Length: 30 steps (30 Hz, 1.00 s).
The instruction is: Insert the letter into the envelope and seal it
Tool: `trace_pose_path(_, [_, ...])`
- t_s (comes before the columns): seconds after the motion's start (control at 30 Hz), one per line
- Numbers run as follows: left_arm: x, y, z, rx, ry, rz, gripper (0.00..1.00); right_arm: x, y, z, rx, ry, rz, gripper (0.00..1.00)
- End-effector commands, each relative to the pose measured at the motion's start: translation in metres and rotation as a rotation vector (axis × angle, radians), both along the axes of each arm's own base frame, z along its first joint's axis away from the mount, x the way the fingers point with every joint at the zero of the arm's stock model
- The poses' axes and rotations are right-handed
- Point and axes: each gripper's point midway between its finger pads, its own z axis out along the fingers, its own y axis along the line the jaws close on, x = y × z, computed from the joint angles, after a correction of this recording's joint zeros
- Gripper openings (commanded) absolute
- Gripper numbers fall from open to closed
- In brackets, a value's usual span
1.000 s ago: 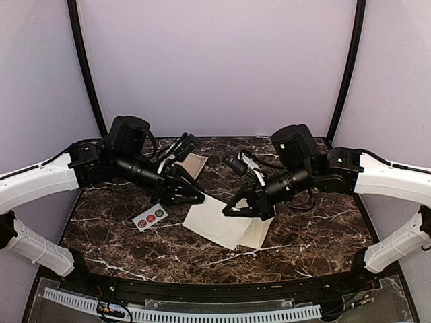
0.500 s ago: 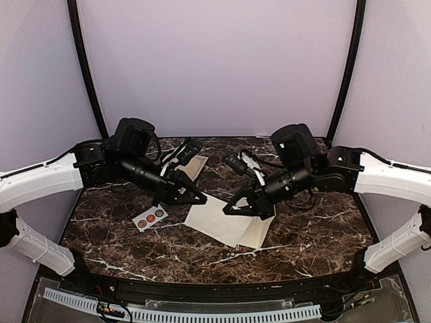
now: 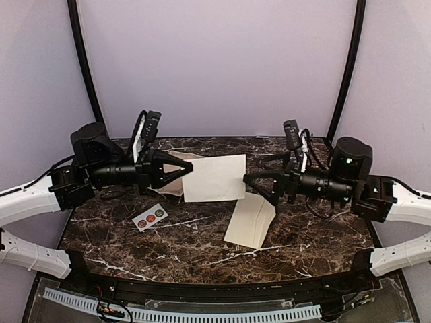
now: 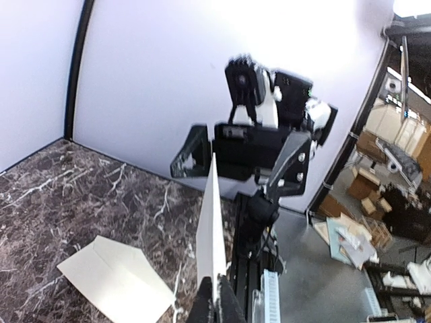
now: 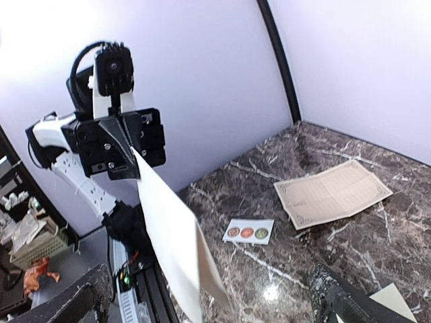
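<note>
Left claw (image 3: 184,176) is clamped on the raised letter sheet (image 3: 217,178); right claw (image 3: 251,182) gapes wide, empty, at its far edge. The envelope (image 3: 249,222) lies flat on the marble table (image 3: 135,249) below. We'd grip squarely, keeping the sheet taut.

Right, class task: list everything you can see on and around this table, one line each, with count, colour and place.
letter sheet: 1, plain cream, held up above the table by one edge
envelope: 1, cream, flat on the table, right of centre
bordered sheet: 1, cream with ornate printed border, flat at the back left
sticker strip: 1, white with three round stickers, front left
table: 1, dark veined marble
left gripper: 1, black, shut on the letter sheet
right gripper: 1, black, open beside the letter sheet's other edge
</note>
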Motion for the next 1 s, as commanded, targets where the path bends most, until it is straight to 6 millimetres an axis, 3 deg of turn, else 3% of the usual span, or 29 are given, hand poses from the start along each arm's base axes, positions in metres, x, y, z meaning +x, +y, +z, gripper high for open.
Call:
trace_pose_path(0.0, [0.017,0.017,0.062,-0.331,0.015,0.138,0.00,0.012,-0.015,0.046,0.393,-0.014,-0.096,0.99])
trace_pose_path(0.1, [0.023,0.031,0.080,-0.458,0.045,0.196,0.00,0.012,-0.006,0.044,0.466,0.011,-0.086,0.99])
trace_pose_path(0.3, [0.029,0.046,0.086,-0.586,0.114,0.240,0.00,0.010,0.028,0.046,0.522,0.037,-0.008,0.98])
trace_pose_path(0.57, [0.028,0.042,0.087,-0.627,0.160,0.199,0.00,0.010,0.065,0.069,0.585,0.024,0.104,0.97])
trace_pose_path(0.7, [0.027,0.041,0.085,-0.629,0.175,0.186,0.00,0.007,0.073,0.079,0.598,-0.001,0.137,0.94])
trace_pose_path(0.87, [0.028,0.040,0.082,-0.630,0.184,0.185,0.00,0.004,0.078,0.089,0.608,-0.029,0.167,0.84])
trace_pose_path(0.97, [0.027,0.037,0.080,-0.621,0.192,0.171,0.00,0.001,0.078,0.094,0.623,-0.043,0.183,0.70])
